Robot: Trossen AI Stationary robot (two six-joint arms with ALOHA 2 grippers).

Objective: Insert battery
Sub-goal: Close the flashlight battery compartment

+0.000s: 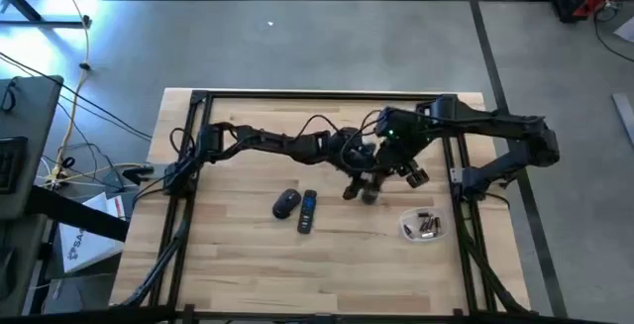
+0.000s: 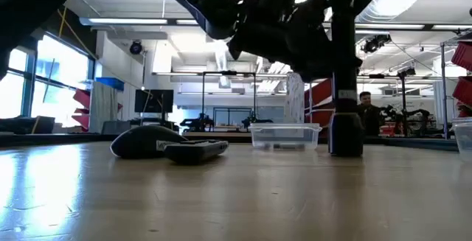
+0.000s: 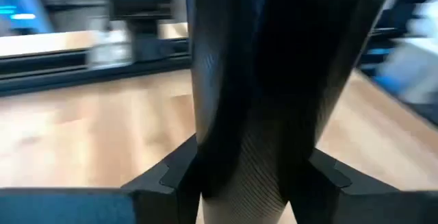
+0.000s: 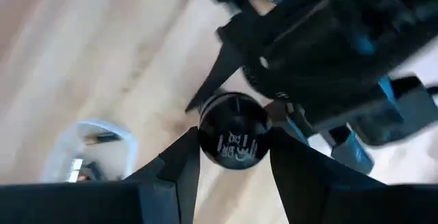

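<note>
A black cylindrical flashlight stands upright right of the table's middle, its lower end at the tabletop. My left gripper is shut on its body. My right gripper comes down over its top end cap and is shut on it. In the high view both grippers meet at one spot and cover the flashlight. A clear container with loose batteries rests on the table to the right of them. My left gripper pinches the flashlight's textured body between its two fingers. The fingers come level from the side and lie across the upright cylinder. My right gripper has the flashlight's round top end between its two fingers, coming from above and pointing down along it.
A black computer mouse and a dark remote control lie side by side left of the grippers. Bare wood lies toward the near edge. Black frame rails run along the table's left, far and right sides.
</note>
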